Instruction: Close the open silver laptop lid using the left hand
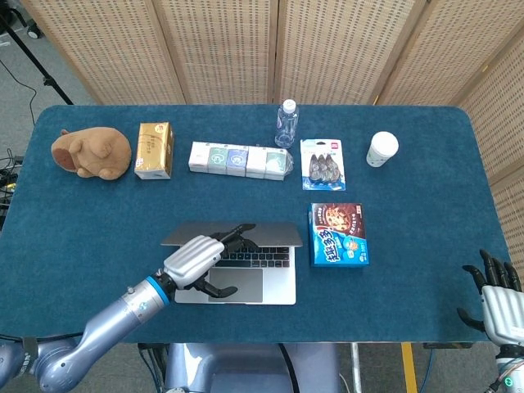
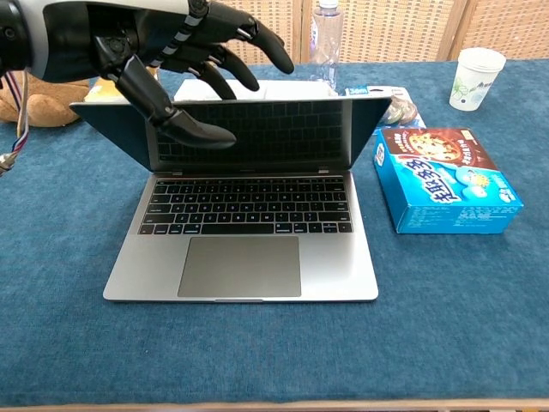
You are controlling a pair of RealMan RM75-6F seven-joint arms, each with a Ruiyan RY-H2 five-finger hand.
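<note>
The blue-covered bench fills most of the head view. At its lower centre sits the silver laptop, its lid tilted well forward over the keyboard, partly closed but not down. In the chest view the dark screen leans toward the camera above the keys. The left hand is at the upper left of the chest view, on the lid's top left edge: the fingers reach over the top of the lid, spread apart, and the thumb lies across the front of the screen. They are pushing the lid closed.

The right hand is at the lower right corner of the head view, well apart from everything, fingers spread and holding nothing.

Just right of the laptop lies a blue snack box. Along the upper part of the bench, from left: a brown plush toy, a gold carton, a row of small cartons, a water bottle, a blister pack and a paper cup.
</note>
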